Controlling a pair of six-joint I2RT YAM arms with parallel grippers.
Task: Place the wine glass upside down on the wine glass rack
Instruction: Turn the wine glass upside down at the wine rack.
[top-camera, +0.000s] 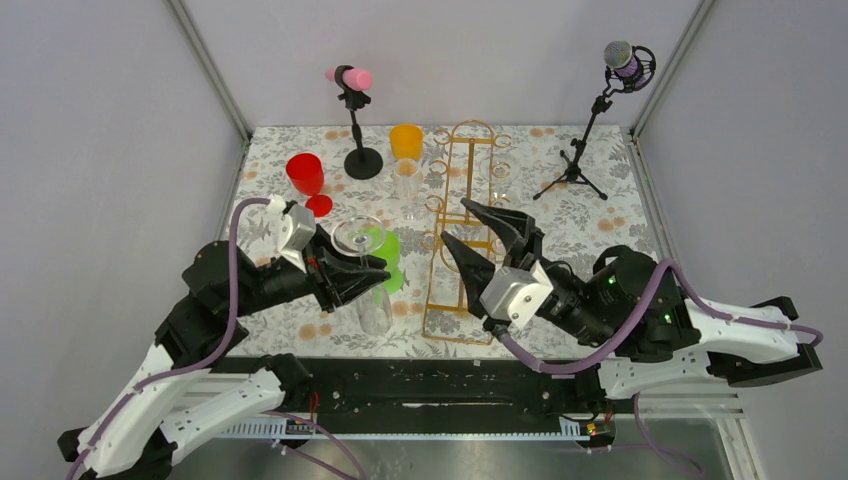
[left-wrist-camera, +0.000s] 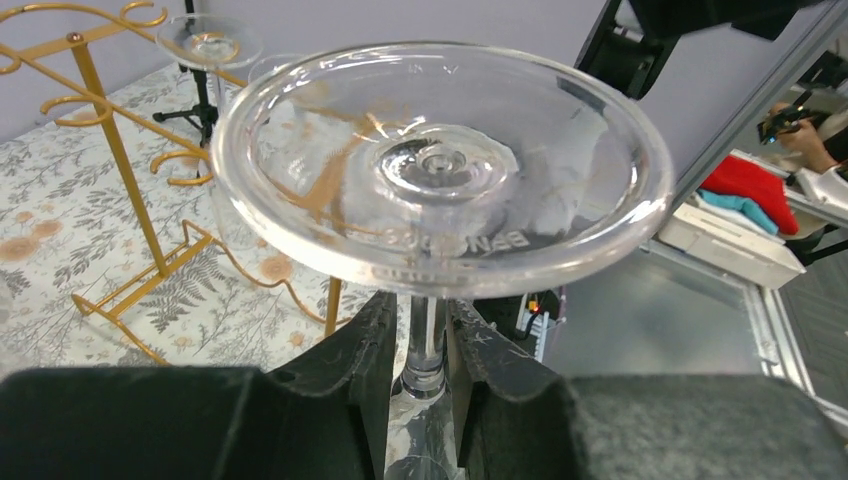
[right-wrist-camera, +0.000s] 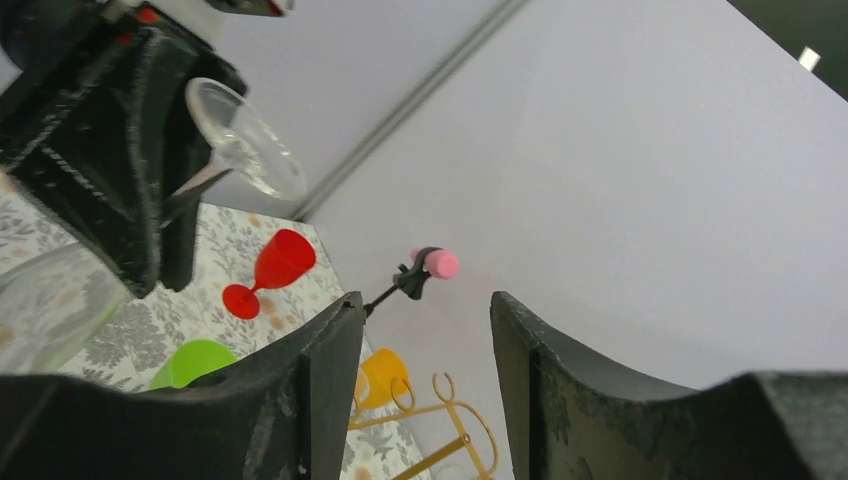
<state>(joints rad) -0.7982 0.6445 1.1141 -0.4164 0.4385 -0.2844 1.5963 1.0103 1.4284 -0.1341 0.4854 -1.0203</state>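
A clear wine glass is held upside down, foot up and bowl down, above the table's left-middle. My left gripper is shut on its stem. In the left wrist view the round foot fills the frame, and the stem sits between the two pads of the left gripper. The gold wine glass rack stands upright right of the glass, apart from it; its post shows on the left. My right gripper hangs open in front of the rack, nothing between its jaws.
A red goblet, a green cup and an orange cup stand behind and beside the held glass. A pink microphone stand is at the back, a purple one at back right. Another clear glass foot shows near the rack's top.
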